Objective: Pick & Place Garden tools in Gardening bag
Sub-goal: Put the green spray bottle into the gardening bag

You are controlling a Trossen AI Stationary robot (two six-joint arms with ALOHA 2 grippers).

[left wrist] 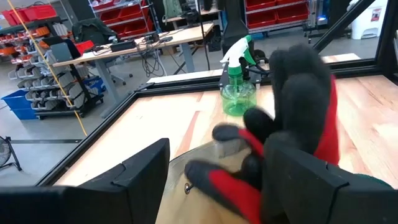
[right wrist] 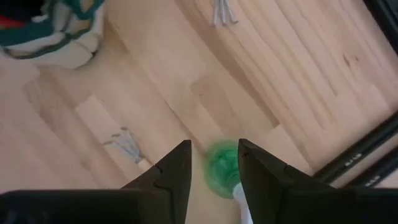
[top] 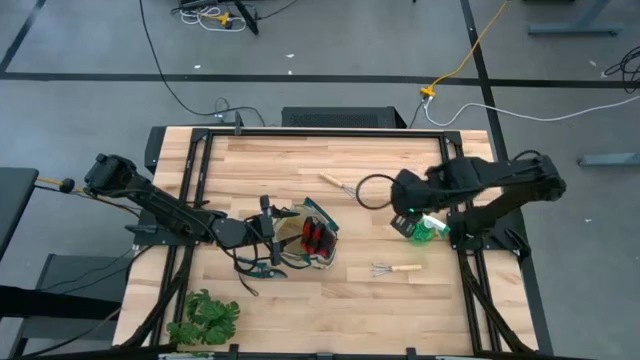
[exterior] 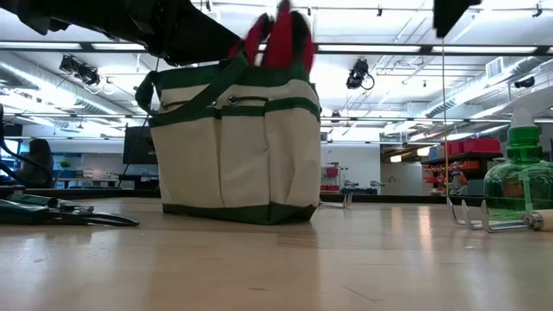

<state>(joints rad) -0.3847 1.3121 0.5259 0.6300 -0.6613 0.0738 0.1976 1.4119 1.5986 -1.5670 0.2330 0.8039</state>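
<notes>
The canvas bag (top: 305, 240) stood mid-table, soft beige with green trim, and the red-and-black gloves (top: 317, 237) were poking out of its mouth. The left gripper (top: 268, 238) hung at the bag's rim, fingers spread, nothing pinched, so the glove drop looked done. On the right, the right gripper (top: 408, 215) hovered over the green plastic spray bottle (right wrist: 222, 169), jaws parted around nothing yet; the next move would call for a descent and a squeeze. Two wooden-handled rakes (top: 396, 268) and the shears (exterior: 60, 212) lay on the table, waiting.
</notes>
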